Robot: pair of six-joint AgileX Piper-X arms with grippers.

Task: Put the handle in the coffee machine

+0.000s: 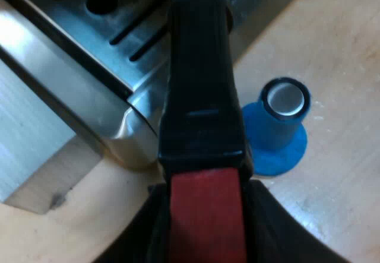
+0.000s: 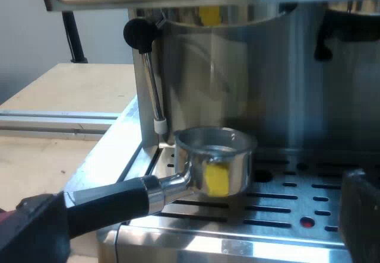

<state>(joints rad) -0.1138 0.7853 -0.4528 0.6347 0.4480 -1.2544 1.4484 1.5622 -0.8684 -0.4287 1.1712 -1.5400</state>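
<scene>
Here, left gripper (image 1: 206, 230) clamped on holder (image 1: 202, 97) at its red end, basket level over machine (image 2: 309, 85) grate (image 2: 285, 206), blue tamper (image 1: 276, 132) upright on wooden table (image 1: 344, 49) nearby.

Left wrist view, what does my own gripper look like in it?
The left gripper has two black fingers, plain and matte, with outer edges that curve outward. No markings show on them. The red strip between them belongs to the handle, not the gripper.
</scene>
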